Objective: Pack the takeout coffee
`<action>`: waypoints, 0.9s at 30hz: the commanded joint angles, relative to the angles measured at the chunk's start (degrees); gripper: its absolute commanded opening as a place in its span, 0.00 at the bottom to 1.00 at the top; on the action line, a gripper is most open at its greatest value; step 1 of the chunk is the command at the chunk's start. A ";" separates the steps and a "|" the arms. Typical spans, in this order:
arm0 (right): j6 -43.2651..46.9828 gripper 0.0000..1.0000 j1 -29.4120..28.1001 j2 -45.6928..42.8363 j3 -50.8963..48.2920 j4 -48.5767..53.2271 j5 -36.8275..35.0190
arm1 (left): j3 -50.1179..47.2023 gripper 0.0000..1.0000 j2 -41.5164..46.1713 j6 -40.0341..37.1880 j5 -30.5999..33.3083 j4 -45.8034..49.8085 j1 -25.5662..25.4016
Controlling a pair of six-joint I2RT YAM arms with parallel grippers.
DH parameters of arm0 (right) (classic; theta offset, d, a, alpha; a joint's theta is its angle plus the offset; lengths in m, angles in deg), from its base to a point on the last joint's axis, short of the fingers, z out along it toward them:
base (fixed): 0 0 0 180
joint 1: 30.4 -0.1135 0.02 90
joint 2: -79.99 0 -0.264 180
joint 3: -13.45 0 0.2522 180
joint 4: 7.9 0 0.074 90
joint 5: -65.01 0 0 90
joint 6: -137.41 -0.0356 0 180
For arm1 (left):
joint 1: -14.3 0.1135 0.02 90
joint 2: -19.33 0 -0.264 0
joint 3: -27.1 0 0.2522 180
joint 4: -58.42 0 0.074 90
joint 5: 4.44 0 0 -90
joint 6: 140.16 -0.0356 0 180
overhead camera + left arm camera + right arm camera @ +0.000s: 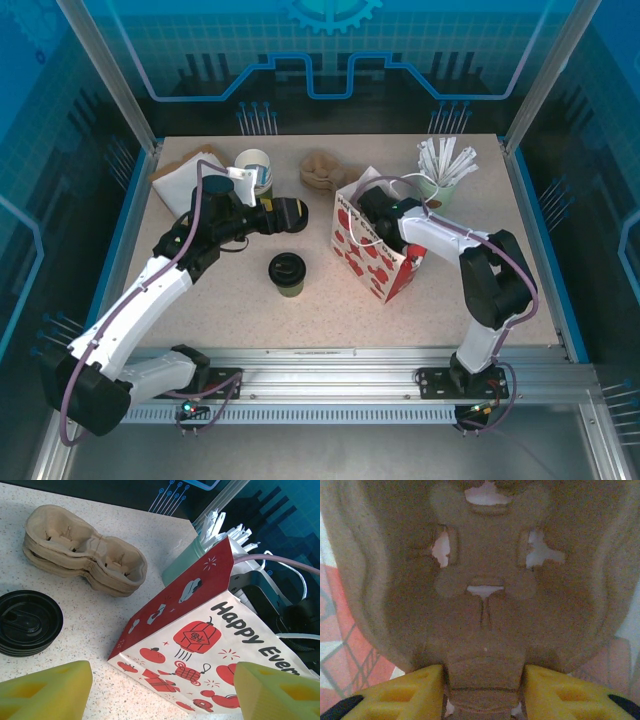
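Note:
The takeout coffee [287, 271], a small green cup with a black lid, stands upright on the table in front of the arms. Right of it stands the red-and-white paper bag [372, 262], also seen as the bag [200, 645] in the left wrist view. My right gripper [373, 213] reaches into the bag's mouth. There its yellow fingers [415, 692] flank the middle rib of a brown pulp cup carrier [485, 580], with a thin dark gap on each side. My left gripper [270, 218] hovers behind the coffee, open and holding nothing [165, 695].
A stack of black lids [293, 214] lies by the left gripper. Behind are lidless cups [253, 168], a stack of pulp carriers [322, 170], napkins [185, 176] and a cup of straws [445, 168]. Blue rails edge the table.

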 commanded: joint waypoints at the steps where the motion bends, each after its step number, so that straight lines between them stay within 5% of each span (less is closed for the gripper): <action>1: 0.23 0.47 -0.72 -0.12 2.51 1.66 -0.16 | -0.76 0.76 0.72 -0.15 -0.42 -0.56 0.17; 27: -3.82 0.48 -0.87 3.77 11.19 13.67 -1.25 | -1.20 0.77 1.26 -0.52 -0.27 -0.38 0.18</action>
